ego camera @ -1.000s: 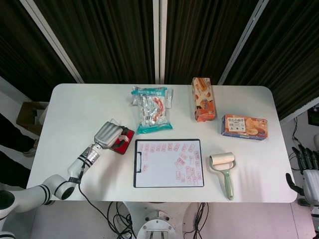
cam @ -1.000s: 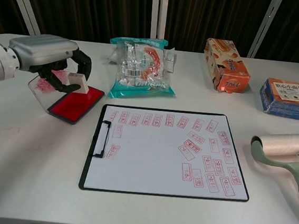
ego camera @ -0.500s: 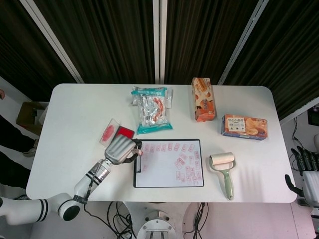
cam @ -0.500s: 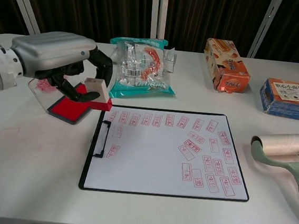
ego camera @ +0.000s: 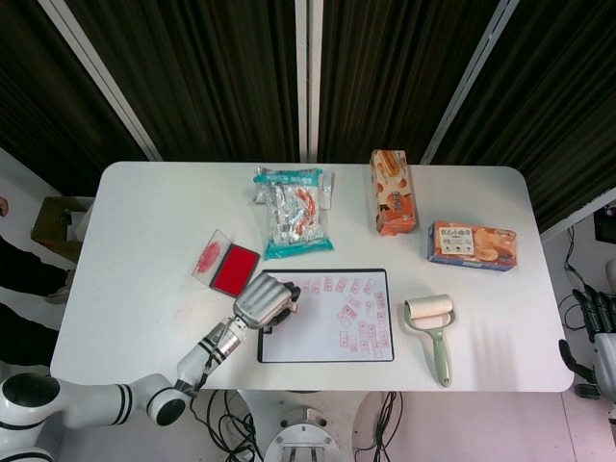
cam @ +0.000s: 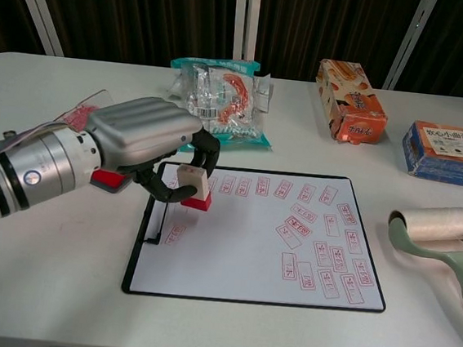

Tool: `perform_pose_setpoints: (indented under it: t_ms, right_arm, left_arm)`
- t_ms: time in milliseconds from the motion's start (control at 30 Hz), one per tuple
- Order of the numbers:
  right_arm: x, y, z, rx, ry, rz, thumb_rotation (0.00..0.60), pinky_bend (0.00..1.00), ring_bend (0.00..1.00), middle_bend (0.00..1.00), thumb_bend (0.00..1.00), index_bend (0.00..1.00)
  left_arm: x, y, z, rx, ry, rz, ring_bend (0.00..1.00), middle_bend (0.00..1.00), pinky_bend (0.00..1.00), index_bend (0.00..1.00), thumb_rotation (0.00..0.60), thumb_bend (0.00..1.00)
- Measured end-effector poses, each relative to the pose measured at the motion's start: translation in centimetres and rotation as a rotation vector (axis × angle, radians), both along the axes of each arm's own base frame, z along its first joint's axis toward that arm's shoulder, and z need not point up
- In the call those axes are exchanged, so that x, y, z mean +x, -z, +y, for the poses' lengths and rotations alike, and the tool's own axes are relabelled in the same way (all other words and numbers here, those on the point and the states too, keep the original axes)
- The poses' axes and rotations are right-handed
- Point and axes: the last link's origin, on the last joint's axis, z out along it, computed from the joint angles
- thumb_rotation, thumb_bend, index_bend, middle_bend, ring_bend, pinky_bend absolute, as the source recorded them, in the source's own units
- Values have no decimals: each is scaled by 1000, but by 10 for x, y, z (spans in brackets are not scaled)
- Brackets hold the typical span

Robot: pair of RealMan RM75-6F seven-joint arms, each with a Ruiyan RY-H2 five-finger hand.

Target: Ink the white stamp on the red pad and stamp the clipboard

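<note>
The white stamp [cam: 194, 185] is held between the fingertips of the left hand [cam: 149, 137], just above the left part of the clipboard [cam: 248, 294], with its red face down. The paper is already crowded with red marks, so a new mark could be put on top of an old one. A smudge could be made if the stamp is tilted or dragged. The red pad [ego camera: 234, 271] is left behind, well apart. Of the right hand [ego camera: 602, 335] most is seen; its fingers are open.
</note>
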Motion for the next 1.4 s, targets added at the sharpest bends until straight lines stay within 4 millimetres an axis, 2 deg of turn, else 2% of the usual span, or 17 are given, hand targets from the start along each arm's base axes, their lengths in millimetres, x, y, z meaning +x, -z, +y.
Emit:
perform_pose_setpoints:
  t_ms: [200,333,533,867,1100,1400]
  right_arm:
    - [-3,0,-1,1,12,-3,600,0,0,0,321,0]
    - [-5,0,-2,7,17,-1,600,0,0,0,321,0]
    - [-5,-2,-3,2,16,-4,600,0,0,0,320,0]
    - [-5,-5,-2,-8,19,-6,600,0,0,0,321,0]
    - [-9,-9,-1,-19,32,-9,600,0,0,0,321,0]
    - [-10,-8,-2,-17,31,-10,600,0,0,0,321,0]
  left_arm:
    - [8,11,8,1,-65,16,996,706,1000,699,600,472]
    - [23,19,13,3,-84,10,996,709,1000,699,600,474]
    - [44,28,18,-4,-55,1,996,710,1000,700,600,476]
    - [65,49,22,-15,-38,1,997,710,1000,700,600,476]
    - [74,57,29,-7,-23,10,998,710,1000,700,600,477]
    - [79,59,34,0,-48,21,998,709,1000,700,600,477]
